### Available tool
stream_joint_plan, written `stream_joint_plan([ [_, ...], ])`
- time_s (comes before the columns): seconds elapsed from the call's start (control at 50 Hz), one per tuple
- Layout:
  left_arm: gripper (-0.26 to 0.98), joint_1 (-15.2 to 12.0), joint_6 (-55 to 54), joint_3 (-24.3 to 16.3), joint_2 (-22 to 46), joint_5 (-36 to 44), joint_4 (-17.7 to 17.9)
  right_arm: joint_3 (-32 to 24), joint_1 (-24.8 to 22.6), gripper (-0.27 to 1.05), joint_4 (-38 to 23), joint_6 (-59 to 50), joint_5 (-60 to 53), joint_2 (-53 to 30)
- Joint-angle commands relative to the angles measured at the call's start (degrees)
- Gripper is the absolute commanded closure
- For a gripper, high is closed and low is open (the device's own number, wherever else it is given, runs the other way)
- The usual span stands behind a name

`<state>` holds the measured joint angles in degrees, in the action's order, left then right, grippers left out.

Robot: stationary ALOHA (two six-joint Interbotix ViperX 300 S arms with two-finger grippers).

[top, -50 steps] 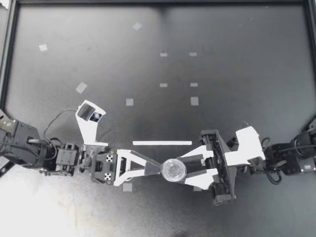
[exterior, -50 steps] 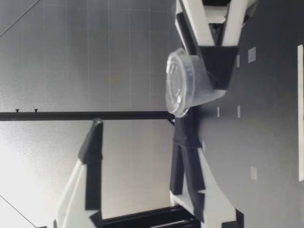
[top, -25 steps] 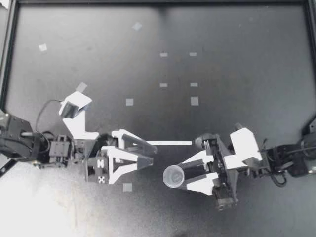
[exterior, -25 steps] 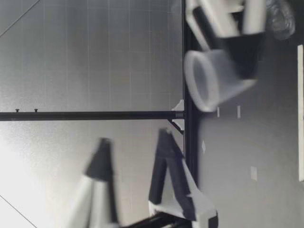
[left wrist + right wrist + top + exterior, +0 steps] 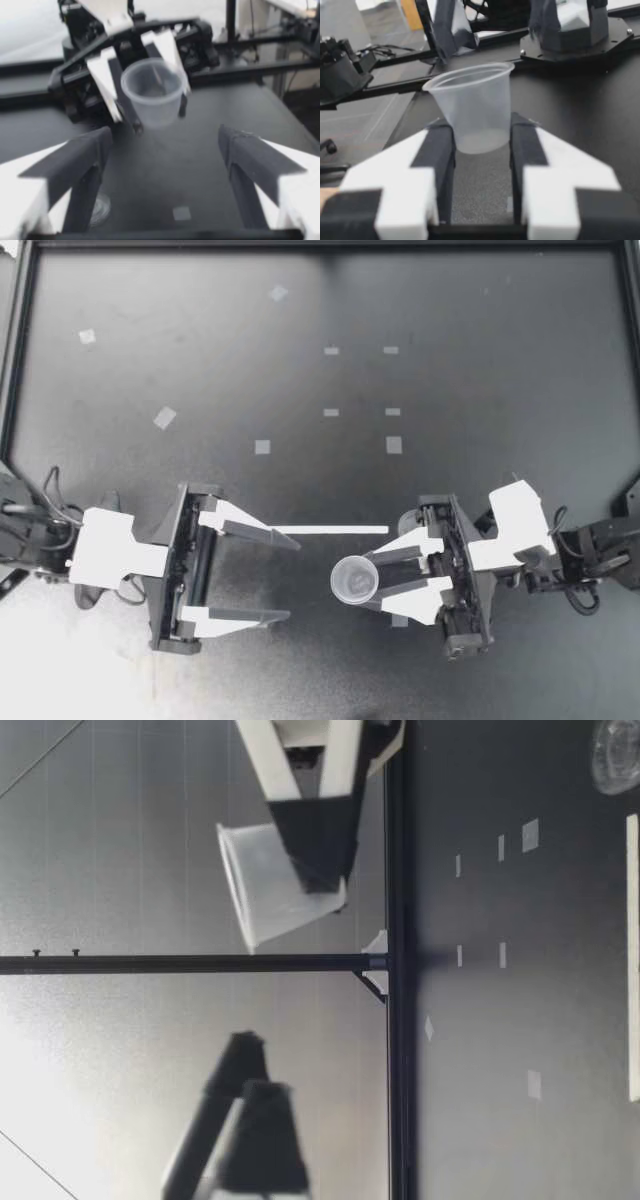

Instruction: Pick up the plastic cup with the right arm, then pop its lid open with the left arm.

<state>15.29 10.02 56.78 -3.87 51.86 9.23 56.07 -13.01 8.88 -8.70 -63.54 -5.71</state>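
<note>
The right gripper [image 5: 376, 580] is pinching a small clear plastic cup [image 5: 352, 581] between both fingers, so its jaws are standing only as far apart as the cup is wide. In the right wrist view the dark fingers [image 5: 440, 150] are pressing on the cup [image 5: 472, 107] low down, near its base. That looks like the reason the rim is free and keeping its round shape.

The cup is hanging in the air, not sitting on the black table [image 5: 470, 360]. Across the table, the cup [image 5: 275, 885] is showing well clear of the surface, mouth up and leaning a little. From above I am looking straight down into its open mouth.

The left gripper [image 5: 292, 580] is holding nothing. Its fingers are spread wide, wider than the cup, and pointing straight at it from just beside it, with a gap between. In the left wrist view the cup [image 5: 152, 92] is sitting ahead of the open left gripper [image 5: 165, 140], centred between the two fingers, which seems to be why the two arms are facing each other.

A long white strip of tape [image 5: 335, 530] is lying on the table between the arms, with small tape squares [image 5: 394, 445] farther back. A clear round disc [image 5: 615, 755], perhaps a lid, is lying flat on the table.
</note>
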Motion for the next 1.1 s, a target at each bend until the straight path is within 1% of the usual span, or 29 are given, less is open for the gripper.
stream_joint_plan([
  [0.0,-0.03,0.1,-0.1,-0.4,-1.1,-1.0,0.0,-0.8,-0.4,0.49,0.1,0.1,-1.0,1.2],
  [1.08,-0.02,0.1,0.0,-0.4,-1.0,-2.1,0.0,-0.7,-0.4,0.49,0.1,0.3,-1.4,0.1],
])
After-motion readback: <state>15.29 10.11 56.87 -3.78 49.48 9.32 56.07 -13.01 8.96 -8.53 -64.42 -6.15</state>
